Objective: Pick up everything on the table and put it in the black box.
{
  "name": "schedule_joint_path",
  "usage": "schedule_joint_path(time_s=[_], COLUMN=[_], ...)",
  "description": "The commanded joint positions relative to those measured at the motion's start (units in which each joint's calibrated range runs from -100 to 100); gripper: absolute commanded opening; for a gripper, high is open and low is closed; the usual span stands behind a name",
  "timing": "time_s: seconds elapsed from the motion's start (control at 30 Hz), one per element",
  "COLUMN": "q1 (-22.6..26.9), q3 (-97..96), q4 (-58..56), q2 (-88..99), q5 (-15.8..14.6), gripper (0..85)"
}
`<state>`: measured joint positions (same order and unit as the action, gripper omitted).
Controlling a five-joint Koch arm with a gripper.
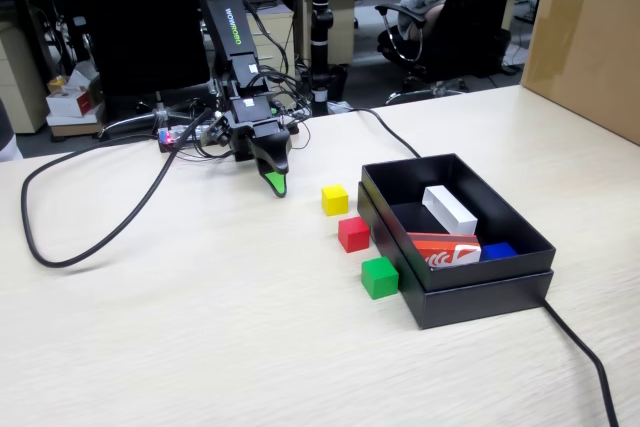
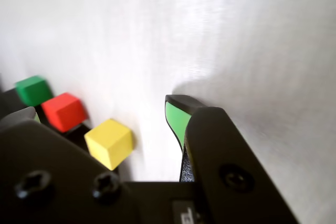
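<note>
Three small cubes lie in a row on the beige table (image 1: 200,327), just left of the black box (image 1: 480,294): yellow (image 1: 335,199), red (image 1: 353,234), green (image 1: 379,277). My gripper (image 1: 274,181) hangs low over the table, left of and slightly behind the yellow cube, not touching any cube. In the wrist view my gripper (image 2: 102,112) is open and empty, its green-padded jaws wide apart. The yellow cube (image 2: 109,142) shows between the jaws, with the red cube (image 2: 63,110) and green cube (image 2: 32,89) beyond it.
Inside the box lie a long white block (image 1: 449,209), an orange-red printed packet (image 1: 445,248) and a blue object (image 1: 497,251). A big brown carton (image 1: 590,37) stands at the back right. Black cables (image 1: 90,237) loop at the left, and one cable (image 1: 580,357) runs from the box's front corner.
</note>
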<state>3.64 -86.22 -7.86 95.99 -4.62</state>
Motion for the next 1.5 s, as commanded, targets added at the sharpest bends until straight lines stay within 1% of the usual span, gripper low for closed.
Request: schedule_joint_path(time_s=[0.0, 0.07, 0.23, 0.43, 0.57, 0.77, 0.87, 0.97, 1.1, 1.23, 1.47], q1=[0.20, 0.39, 1.47, 5.18, 8.84, 10.65, 10.79, 10.74, 10.50, 10.60, 9.57], q3=[6.43, 10.15, 20.31, 29.82, 33.63, 41.79, 45.15, 49.95, 52.22, 52.13, 52.22], q4=[-16.46, -22.16, -36.24, -40.91, -41.17, -41.17, -41.17, -41.17, -39.35, -38.58, -33.91], q2=[2.64, 3.09, 3.44, 3.09, 2.06, -7.46, -13.66, -25.13, -35.00, -39.59, -48.65], q5=[-1.81, -2.10, -4.05, -4.74, -5.32, -5.86, -5.91, -5.81, -5.67, -6.40, -6.59], gripper=[48.4, 48.9, 48.3, 46.3, 44.9, 44.9, 45.6, 47.9, 47.9, 47.9, 47.9])
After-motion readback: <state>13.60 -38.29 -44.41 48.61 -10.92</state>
